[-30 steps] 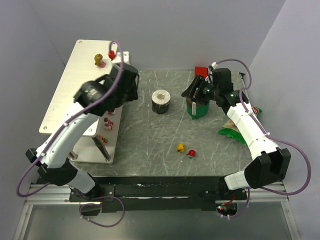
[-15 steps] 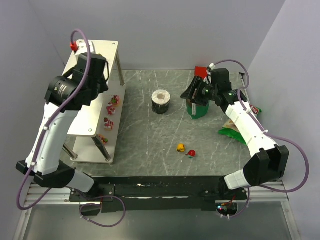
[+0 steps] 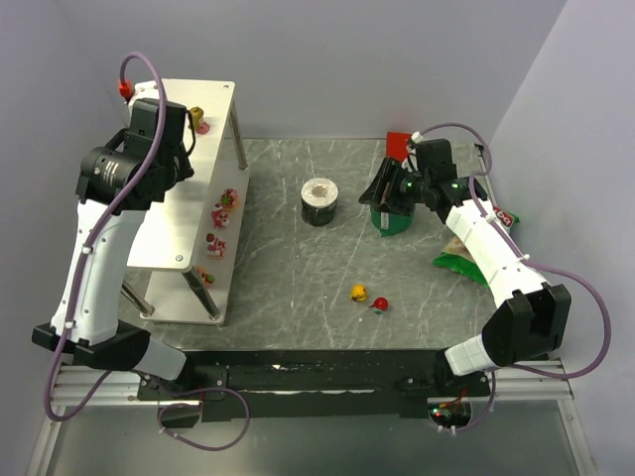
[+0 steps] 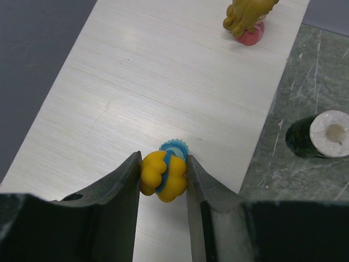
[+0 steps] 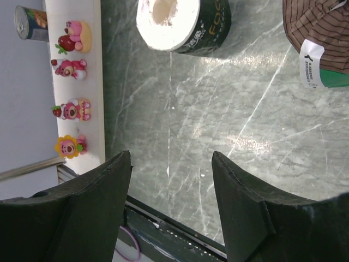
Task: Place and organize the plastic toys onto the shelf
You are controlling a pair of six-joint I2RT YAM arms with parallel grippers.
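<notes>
The shelf (image 3: pixel 149 233) is a white metal two-tier rack at the left; its flat top fills the left wrist view (image 4: pixel 163 82). My left gripper (image 4: pixel 163 164) is shut on a yellow toy with a blue frill (image 4: pixel 163 179), close above the shelf top. In the top view the left gripper (image 3: pixel 162 159) is over the back of the shelf. A yellow and pink toy (image 4: pixel 248 22) stands at the back of the top (image 3: pixel 199 120). Several pink toys (image 5: pixel 71 109) line the lower tier (image 3: pixel 215 241). A yellow toy (image 3: pixel 359 293) and a red toy (image 3: pixel 379 303) lie on the table. My right gripper (image 5: pixel 172 164) is open and empty above the table.
A dark cup with a white inside (image 3: pixel 319 201) stands mid-table (image 5: pixel 182 22). A green and brown striped container (image 3: pixel 392 216) sits under the right arm, with a red block (image 3: pixel 398 142) behind it and a green bag (image 3: pixel 461 260) at the right. A small can (image 5: pixel 30 22) stands by the lower tier.
My left arm has swung from the shelf's right side to its back left, holding the yellow toy. The toy at the back of the top shows again. The right arm has barely moved.
</notes>
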